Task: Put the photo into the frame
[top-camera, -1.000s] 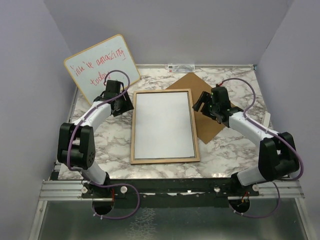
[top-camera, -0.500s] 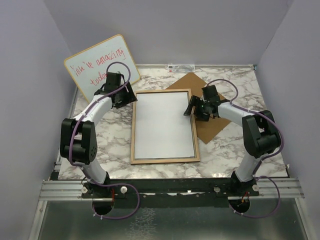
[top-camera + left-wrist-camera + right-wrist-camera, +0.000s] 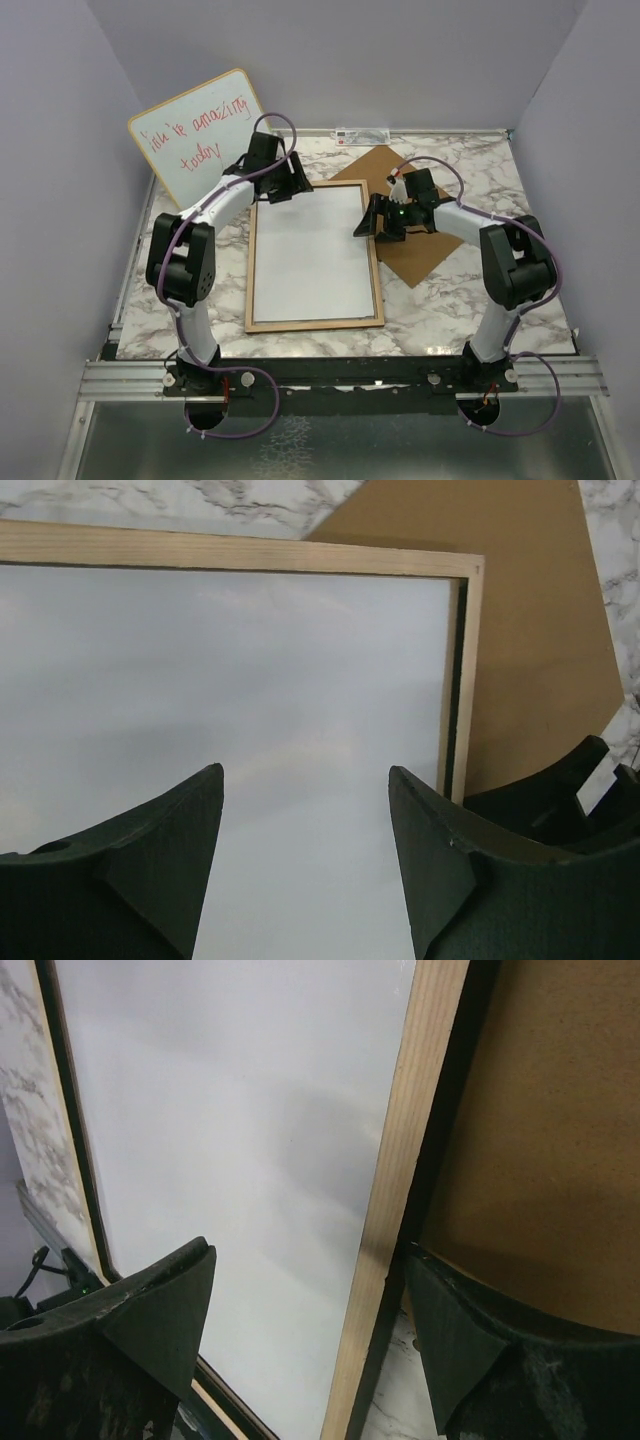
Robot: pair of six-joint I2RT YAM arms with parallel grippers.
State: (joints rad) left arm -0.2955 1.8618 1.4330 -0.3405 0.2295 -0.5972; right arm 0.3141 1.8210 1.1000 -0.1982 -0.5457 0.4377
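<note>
Seen from above, the frame lay flat on the marble worktop, the photo white side up inside it. The left wrist camera showed the left fingers spread apart over the photo. The right wrist camera showed the right fingers parted astride the frame's rail.

You see only the white side of the photo; its other face is hidden. The frame and the right arm cover part of the brown board.

White photo inside wood frame, brown board beyond.
</note>
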